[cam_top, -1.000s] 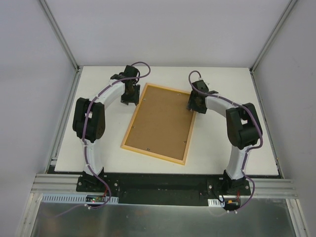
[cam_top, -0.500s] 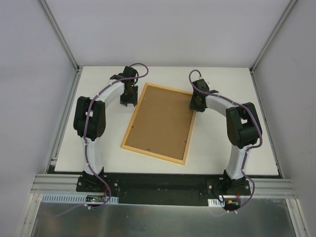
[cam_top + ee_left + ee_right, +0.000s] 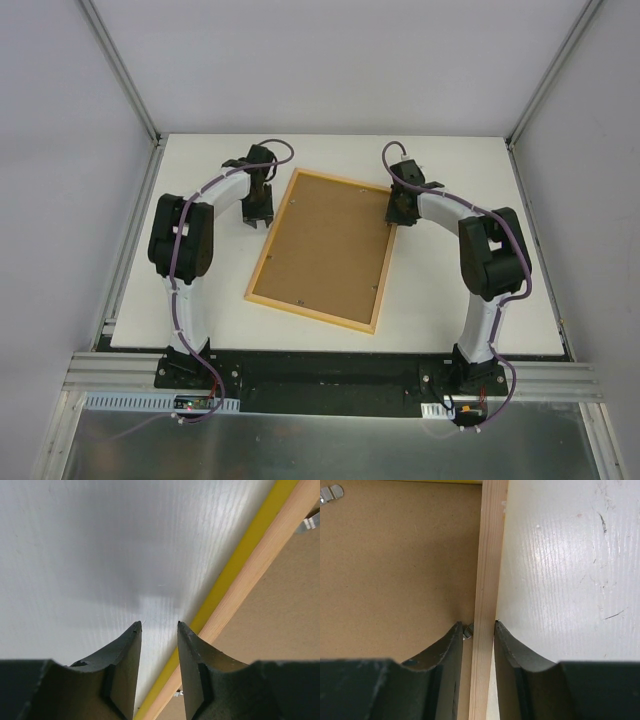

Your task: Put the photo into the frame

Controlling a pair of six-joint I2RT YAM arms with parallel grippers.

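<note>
Right wrist: right gripper (image 3: 477, 623) narrowed within the last second, straddling frame (image 3: 487, 555) rail, clamp uncertain; left gripper (image 3: 159, 625) slightly parted, empty; frame lift likely next.

A white table top (image 3: 470, 165), faintly scuffed, fills the middle under soft, even light. Plain pale grey walls (image 3: 330, 60) close it in at 9, 12 and 3 o'clock, with aluminium posts (image 3: 120, 70) slanting up at 11 and 1 o'clock. At 6 o'clock an aluminium rail (image 3: 110, 378) borders a dull metal sheet (image 3: 320, 450).
</note>
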